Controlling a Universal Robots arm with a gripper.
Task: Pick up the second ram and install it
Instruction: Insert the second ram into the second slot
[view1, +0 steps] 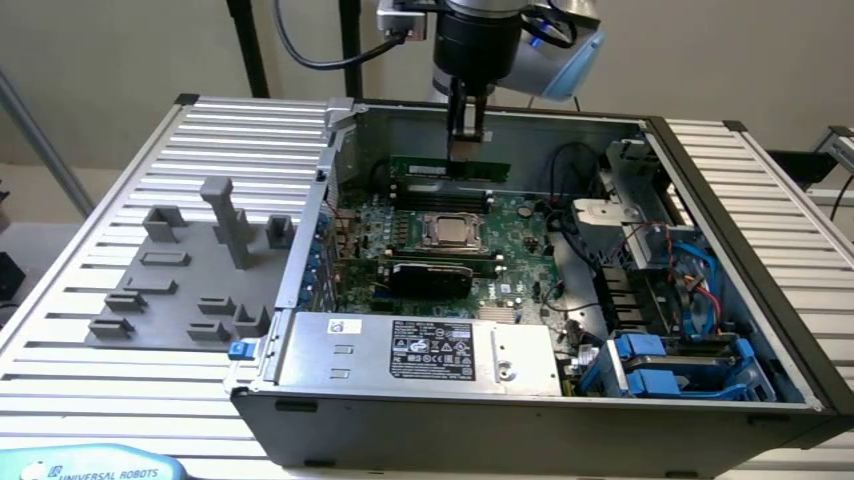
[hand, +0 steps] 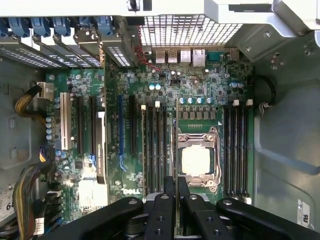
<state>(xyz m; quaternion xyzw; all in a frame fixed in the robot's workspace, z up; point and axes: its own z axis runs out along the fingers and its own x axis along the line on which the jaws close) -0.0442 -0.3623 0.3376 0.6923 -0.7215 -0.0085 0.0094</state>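
The second ram (view1: 451, 166) is a thin green stick hanging level above the open computer case, near its far wall. My gripper (view1: 465, 138) is shut on its top edge from above. In the wrist view the ram (hand: 175, 150) shows edge-on as a thin line running out from between the black fingers (hand: 165, 210) of the gripper (hand: 176, 192). It lies over the motherboard (hand: 200, 90), between the CPU socket (hand: 196, 161) and the row of dark slots (hand: 155, 150) beside it. Another row of slots (hand: 235, 150) lies on the socket's other side.
A grey plate with holder blocks (view1: 187, 280) lies on the slatted table at the exterior view's left. Inside the case are the power supply (view1: 427, 350) at the front, blue drive bays (view1: 667, 360) at the exterior view's right, and loose cables (view1: 587, 290).
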